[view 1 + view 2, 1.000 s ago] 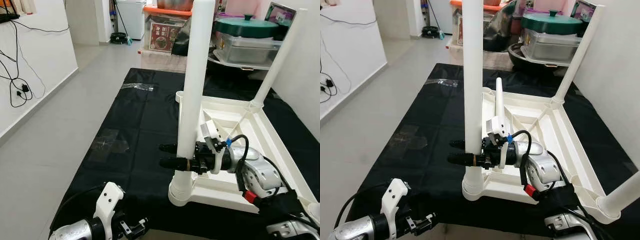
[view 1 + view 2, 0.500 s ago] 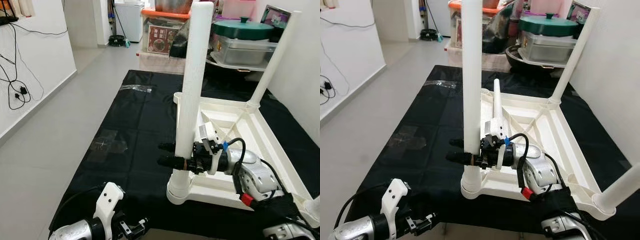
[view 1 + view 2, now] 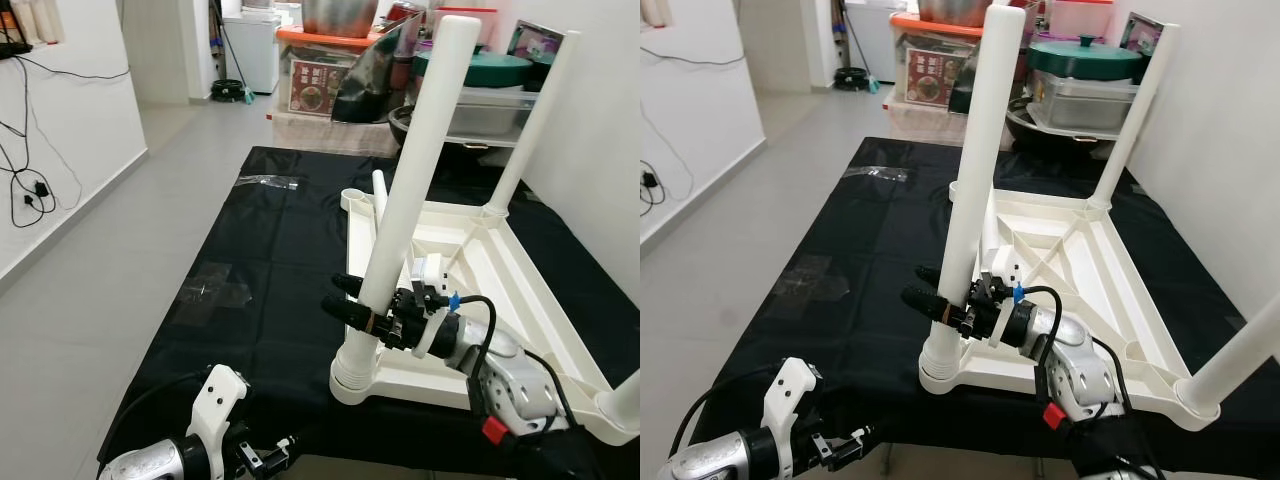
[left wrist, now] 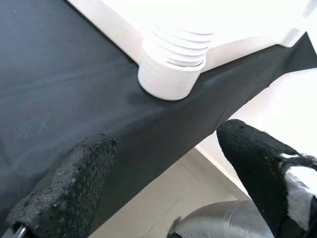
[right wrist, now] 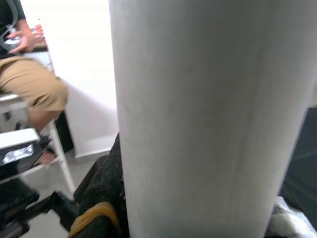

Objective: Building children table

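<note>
A white children's table lies upside down on a black cloth. My right gripper is shut on a long white leg, low on its shaft. The leg's foot sits in the ribbed socket at the near left corner, and its top leans to the right. The right wrist view has this leg pressed against the fingers. Two more legs stand in the far right and near right corners. A shorter white piece pokes up by the far left corner. My left gripper hangs low at the cloth's near edge, open and holding nothing.
Storage boxes and a green-lidded pot crowd the far end of the cloth. A clear plastic bag lies on the cloth's far left. A white wall with cables runs along the left, with grey floor between. A seated person appears in the right wrist view.
The held leg has gone from upright to leaning, its top tipped to the right. My right gripper has stayed shut on it. The camera has shifted, showing more of the table.
</note>
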You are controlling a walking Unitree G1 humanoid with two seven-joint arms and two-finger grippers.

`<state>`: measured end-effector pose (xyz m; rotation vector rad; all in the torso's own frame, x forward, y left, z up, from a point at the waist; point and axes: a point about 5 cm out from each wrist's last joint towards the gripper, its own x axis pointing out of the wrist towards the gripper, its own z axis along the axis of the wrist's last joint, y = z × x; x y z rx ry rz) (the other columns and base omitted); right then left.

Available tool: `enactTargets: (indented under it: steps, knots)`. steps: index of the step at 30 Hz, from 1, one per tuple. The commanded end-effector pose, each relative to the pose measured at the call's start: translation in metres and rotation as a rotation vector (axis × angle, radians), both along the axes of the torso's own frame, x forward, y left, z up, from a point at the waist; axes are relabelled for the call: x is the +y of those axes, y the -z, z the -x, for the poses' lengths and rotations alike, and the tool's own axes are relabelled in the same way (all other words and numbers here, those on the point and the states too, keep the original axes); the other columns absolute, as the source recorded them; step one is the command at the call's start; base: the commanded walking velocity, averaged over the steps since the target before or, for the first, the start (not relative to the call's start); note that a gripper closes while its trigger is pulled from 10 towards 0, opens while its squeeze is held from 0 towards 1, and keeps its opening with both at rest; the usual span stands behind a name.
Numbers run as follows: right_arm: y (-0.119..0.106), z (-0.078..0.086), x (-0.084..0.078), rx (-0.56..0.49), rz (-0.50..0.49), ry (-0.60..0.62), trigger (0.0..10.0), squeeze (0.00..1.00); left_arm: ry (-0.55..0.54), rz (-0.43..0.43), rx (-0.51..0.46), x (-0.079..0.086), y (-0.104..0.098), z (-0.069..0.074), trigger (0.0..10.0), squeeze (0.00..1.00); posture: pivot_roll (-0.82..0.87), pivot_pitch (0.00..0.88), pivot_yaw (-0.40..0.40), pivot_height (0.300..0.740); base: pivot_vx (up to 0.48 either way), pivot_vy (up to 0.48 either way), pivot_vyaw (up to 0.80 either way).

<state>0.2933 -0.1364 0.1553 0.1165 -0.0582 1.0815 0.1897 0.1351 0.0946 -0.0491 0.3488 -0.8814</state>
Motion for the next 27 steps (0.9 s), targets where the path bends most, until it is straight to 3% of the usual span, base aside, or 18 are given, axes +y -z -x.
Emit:
enactTargets:
  steps: [1,4,18,27]
  knots:
    - [0.021,0.001,-0.002,0.072,0.069,0.082,10.0,0.00,-0.004,-0.006,-0.001,0.000,0.002,-0.002,10.0,0.00,0.08,0.000,-0.090,0.740,0.000,0.000,0.00]
    - [0.022,-0.001,0.001,0.059,0.110,0.179,10.0,0.00,-0.009,-0.010,-0.003,0.000,0.003,-0.002,10.0,0.00,0.08,0.000,-0.095,0.740,0.000,0.000,0.00]
    - [0.017,-0.002,0.016,-0.017,0.195,0.369,10.0,0.00,-0.018,-0.010,-0.007,0.000,0.005,-0.002,10.0,0.00,0.07,0.000,-0.102,0.740,0.000,0.000,0.00]
    - [0.031,-0.014,0.005,0.123,0.227,0.621,10.0,0.00,-0.016,-0.005,-0.010,-0.002,0.006,-0.004,10.0,0.00,0.07,0.000,-0.106,0.740,0.000,0.000,0.00]
